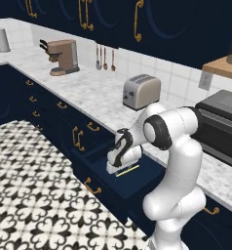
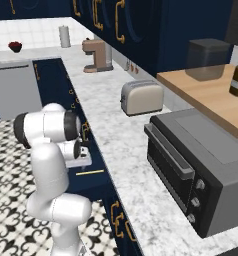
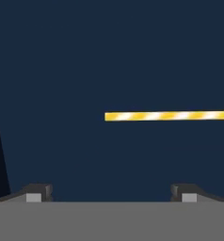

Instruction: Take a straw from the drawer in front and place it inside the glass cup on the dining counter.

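Note:
The navy drawer [image 1: 104,184] stands pulled out below the marble worktop, its dark blue inside showing in the hand view [image 3: 109,56]. On its floor lies the straw [image 1: 127,171], a thin yellow stick with pale stripes [image 3: 168,116], also seen from the right base [image 2: 89,172]. My gripper [image 1: 119,169] hangs pointing down into the drawer, just above the straw's left end [image 2: 81,167]. It is open [image 3: 111,193], its two tips wide apart and nothing between them. The straw lies ahead of the tips, offset toward one side. The glass cup and dining counter are in view from the right base.
On the worktop above the drawer stand a toaster [image 1: 141,91], a dark toaster oven and a coffee machine [image 1: 63,57]. Navy cabinet doors with brass handles [image 1: 78,138] flank the drawer. The patterned tile floor [image 1: 35,195] lies open to the left.

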{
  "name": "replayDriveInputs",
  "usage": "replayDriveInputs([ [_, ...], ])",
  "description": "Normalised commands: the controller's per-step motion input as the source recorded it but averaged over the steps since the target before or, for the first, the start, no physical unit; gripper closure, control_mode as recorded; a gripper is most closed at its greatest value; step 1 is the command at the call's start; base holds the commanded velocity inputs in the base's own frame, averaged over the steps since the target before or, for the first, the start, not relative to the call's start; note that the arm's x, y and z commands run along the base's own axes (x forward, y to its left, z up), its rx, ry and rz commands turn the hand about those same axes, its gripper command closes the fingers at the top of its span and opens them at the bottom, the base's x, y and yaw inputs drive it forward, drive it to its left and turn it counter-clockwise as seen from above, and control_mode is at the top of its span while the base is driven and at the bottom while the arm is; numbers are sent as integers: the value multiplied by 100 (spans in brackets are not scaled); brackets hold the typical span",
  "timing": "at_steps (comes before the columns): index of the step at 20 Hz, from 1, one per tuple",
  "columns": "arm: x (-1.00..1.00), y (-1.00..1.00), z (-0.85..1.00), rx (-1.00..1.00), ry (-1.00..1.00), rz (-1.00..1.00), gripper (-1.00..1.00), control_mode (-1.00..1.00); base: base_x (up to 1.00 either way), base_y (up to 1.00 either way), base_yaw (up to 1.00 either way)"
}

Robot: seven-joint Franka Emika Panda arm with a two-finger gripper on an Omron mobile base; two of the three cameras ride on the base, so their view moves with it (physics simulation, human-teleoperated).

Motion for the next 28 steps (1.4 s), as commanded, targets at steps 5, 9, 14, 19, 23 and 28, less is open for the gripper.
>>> replayDriveInputs([
  [5,0,36,-31,0,3,0,-100,-100,0,0,0],
  [9,0,38,-21,1,6,0,-100,-100,0,0,0],
  [14,-8,55,-2,0,2,0,-100,-100,0,0,0],
  [19,-65,88,0,0,0,0,-100,-100,0,0,0],
  [23,-63,51,11,0,0,0,-100,-100,0,0,0],
  [28,11,-21,26,0,0,0,-100,-100,0,0,0],
])
